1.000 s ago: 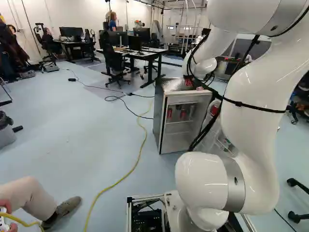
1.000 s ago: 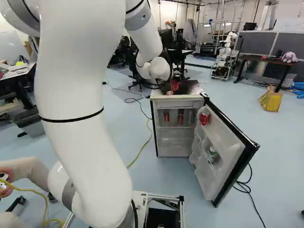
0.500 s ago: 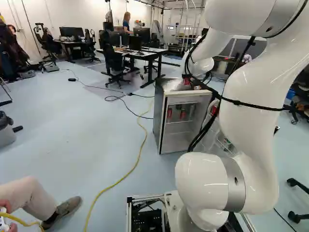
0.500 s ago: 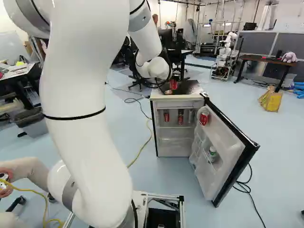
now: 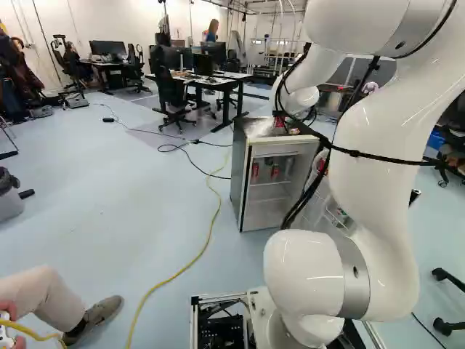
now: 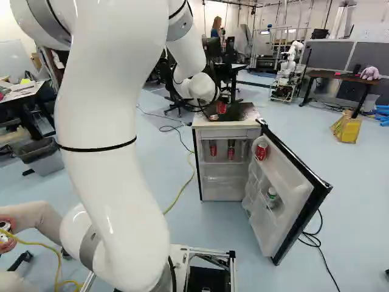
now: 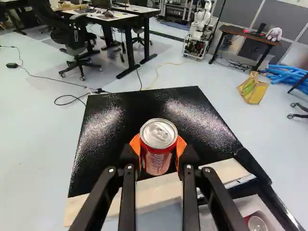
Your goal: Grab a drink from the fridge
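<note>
We log the white arm (image 6: 103,152) first, rising in front of both base cameras and bending over to the fridge (image 5: 242,174). The fridge stands upright on the floor, ahead of the base; its door (image 6: 289,185) hangs wide open, swung out toward the right of the right base view. We see a glossy black top (image 7: 202,120) on it, with a pale strip (image 7: 159,193) along the front edge. Above this top we find the claw (image 6: 221,109), pinching a red drink can (image 7: 158,145) between its two orange pads, one on each side. The can is upright, over the black top and near the pale strip; we cannot tell whether its base touches the surface. Inside, on the upper shelf, we count two red cans (image 6: 231,152) side by side, with a silvery item (image 6: 245,149) beside them, kind unclear. On the door we record another red can (image 6: 261,151) high up and, lower down, a green-and-white container (image 6: 271,196).
</note>
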Controlling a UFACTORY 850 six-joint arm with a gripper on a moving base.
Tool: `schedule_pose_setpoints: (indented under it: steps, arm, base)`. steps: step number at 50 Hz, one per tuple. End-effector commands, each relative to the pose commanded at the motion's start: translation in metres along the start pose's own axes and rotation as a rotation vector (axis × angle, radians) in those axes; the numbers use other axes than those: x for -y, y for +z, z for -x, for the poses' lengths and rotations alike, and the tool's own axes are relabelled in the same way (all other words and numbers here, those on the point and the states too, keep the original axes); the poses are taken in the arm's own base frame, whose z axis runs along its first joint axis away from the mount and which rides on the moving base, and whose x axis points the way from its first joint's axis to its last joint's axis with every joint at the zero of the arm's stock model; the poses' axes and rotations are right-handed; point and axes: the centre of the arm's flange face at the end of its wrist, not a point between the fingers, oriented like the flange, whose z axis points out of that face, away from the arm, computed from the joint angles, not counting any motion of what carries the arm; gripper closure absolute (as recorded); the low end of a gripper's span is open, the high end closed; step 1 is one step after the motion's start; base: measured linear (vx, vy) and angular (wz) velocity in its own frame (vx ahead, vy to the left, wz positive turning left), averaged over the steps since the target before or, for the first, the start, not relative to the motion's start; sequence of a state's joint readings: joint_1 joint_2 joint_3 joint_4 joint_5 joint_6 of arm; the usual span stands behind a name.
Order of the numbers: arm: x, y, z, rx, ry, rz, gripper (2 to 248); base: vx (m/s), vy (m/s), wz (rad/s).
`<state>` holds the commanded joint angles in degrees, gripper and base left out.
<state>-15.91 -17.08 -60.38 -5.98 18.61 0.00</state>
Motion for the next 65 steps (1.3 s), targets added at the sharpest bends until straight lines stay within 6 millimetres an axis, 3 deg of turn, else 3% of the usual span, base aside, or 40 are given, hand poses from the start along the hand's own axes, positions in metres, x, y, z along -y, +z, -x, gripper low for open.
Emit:
schedule_pose_setpoints:
  steps: [65]
  arm:
    - [0.01,0.02,-0.009,-0.007,0.017,-0.008,160]
  base:
    - [0.0,0.0,0.0]
